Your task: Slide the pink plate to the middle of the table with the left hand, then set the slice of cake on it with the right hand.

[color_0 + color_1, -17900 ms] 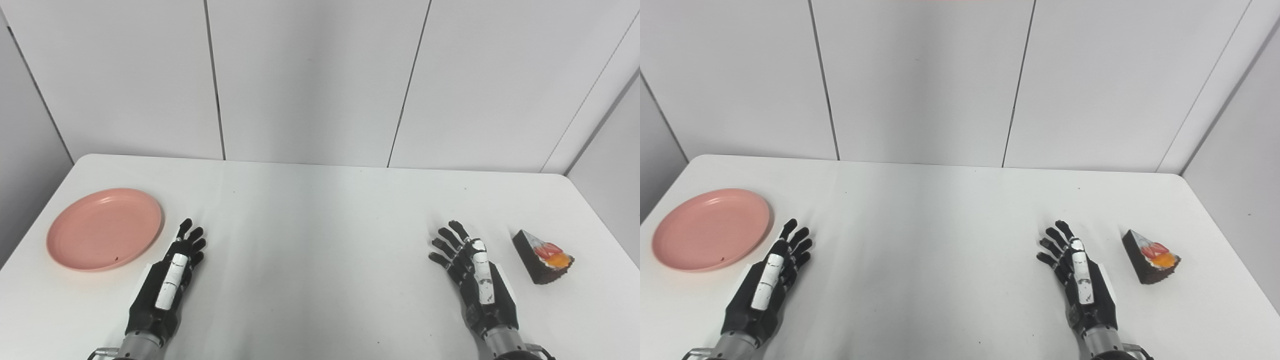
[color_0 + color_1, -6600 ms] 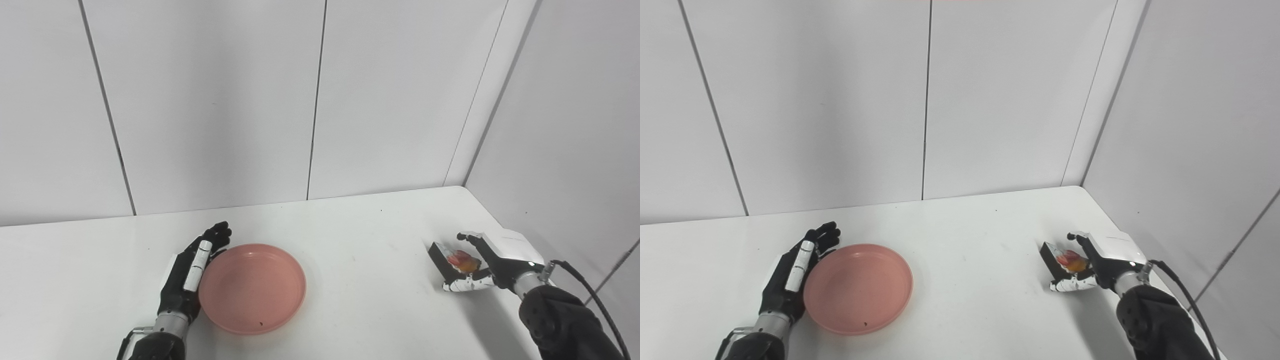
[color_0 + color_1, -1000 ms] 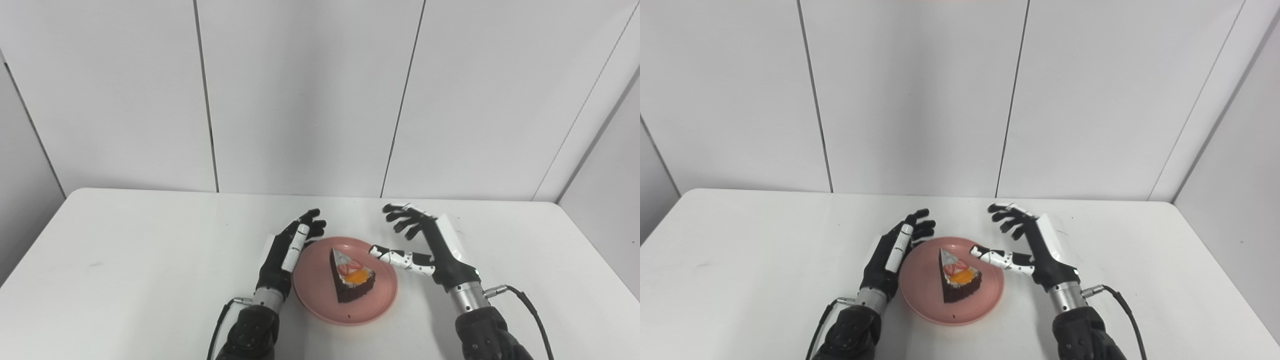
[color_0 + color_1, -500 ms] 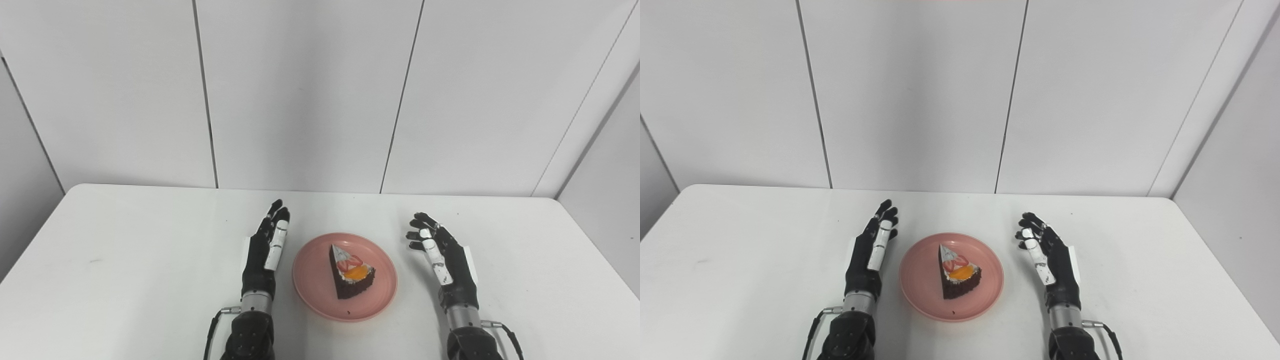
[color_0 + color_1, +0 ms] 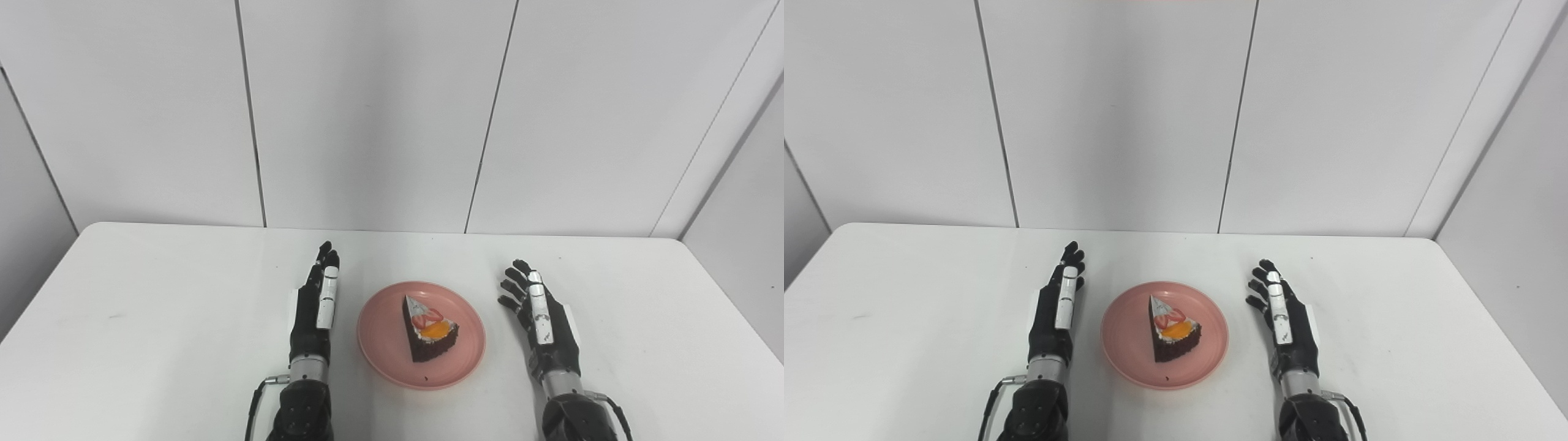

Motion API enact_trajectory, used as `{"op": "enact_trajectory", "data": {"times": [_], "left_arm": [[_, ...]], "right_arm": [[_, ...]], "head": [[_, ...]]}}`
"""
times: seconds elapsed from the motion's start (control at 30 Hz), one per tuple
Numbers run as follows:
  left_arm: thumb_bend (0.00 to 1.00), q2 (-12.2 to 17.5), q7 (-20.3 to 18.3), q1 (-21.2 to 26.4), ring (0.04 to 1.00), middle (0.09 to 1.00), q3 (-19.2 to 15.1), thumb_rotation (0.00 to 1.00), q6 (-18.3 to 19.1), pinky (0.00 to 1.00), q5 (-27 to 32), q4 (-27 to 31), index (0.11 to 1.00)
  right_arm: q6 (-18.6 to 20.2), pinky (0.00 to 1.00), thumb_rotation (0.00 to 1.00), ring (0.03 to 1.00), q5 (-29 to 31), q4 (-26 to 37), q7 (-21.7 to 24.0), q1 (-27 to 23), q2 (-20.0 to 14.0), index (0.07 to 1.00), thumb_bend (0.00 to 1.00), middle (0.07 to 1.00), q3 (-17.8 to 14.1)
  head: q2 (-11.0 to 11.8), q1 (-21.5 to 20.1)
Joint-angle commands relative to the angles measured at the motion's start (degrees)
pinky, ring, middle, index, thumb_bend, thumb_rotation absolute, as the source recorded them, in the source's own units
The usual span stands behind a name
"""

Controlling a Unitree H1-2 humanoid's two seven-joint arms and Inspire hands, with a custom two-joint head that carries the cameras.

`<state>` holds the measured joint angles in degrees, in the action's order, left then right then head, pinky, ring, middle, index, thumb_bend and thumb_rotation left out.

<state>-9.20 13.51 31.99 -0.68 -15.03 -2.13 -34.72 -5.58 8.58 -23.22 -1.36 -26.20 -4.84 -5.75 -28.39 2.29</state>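
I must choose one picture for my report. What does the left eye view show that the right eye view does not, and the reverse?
Only the left eye view: more of the grey left side wall. Only the right eye view: more of the right side wall. Both: the cake slice on the pink plate, between the open left hand and the open right hand, on the white table.
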Motion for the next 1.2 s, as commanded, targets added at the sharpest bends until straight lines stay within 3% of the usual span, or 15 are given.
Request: {"op": "enact_trajectory", "data": {"times": [0.0,0.4,1.17], "left_arm": [[0.63,0.2,-1.0,-1.6,0.925,0.901,0.0,0.98,0.4,0.94,0.4,-0.3,0.893],[0.62,0.1,-1.6,-1.6,0.926,0.896,-0.2,0.96,0.8,0.95,0.5,-0.1,0.894],[0.59,0.3,-2.0,-1.7,0.93,0.902,0.2,0.95,3.2,0.95,0.3,0.5,0.882]], "right_arm": [[1.1,0.9,0.96,0.887,-0.7,0.9,1.3,-0.2,0.2,0.873,0.81,0.882,1.1],[1.6,0.94,0.96,0.917,-0.7,1.1,2.7,-0.2,-0.2,0.888,0.82,0.912,1.4],[3.9,0.91,0.94,0.895,-0.1,2.3,2.8,0.1,0.2,0.88,0.82,0.904,1.3]], "head": [[-0.1,-0.2],[-0.1,-0.4],[-0.3,-0.9]]}}
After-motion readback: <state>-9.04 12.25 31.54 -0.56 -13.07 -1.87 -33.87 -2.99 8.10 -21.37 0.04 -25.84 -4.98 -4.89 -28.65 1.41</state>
